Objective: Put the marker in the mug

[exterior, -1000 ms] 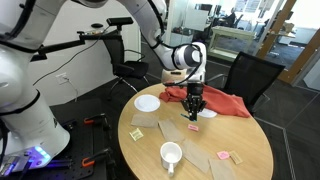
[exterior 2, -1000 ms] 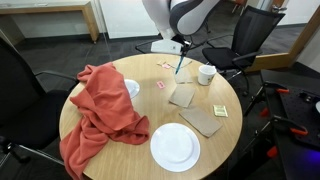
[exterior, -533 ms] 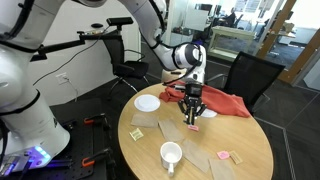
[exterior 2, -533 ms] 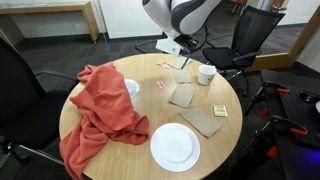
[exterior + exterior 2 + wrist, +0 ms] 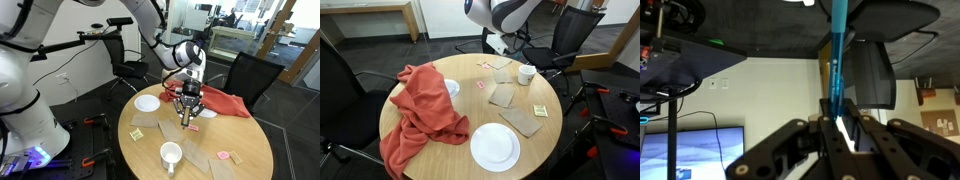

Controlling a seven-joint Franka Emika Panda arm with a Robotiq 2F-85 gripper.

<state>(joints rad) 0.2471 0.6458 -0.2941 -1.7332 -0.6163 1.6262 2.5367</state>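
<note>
Round wooden table (image 5: 480,105) — red cloth (image 5: 425,105), white plate (image 5: 495,147), white mug (image 5: 526,74), tan paper pieces (image 5: 504,95), small cards (image 5: 539,110)

1. The marker (image 5: 838,50), slim and teal-blue in the wrist view, is pinched roughly upright between the fingers of the gripper (image 5: 838,120).
2. The mug (image 5: 171,155), plain white, stands upright with its handle to the side, well apart from the marker.
</note>
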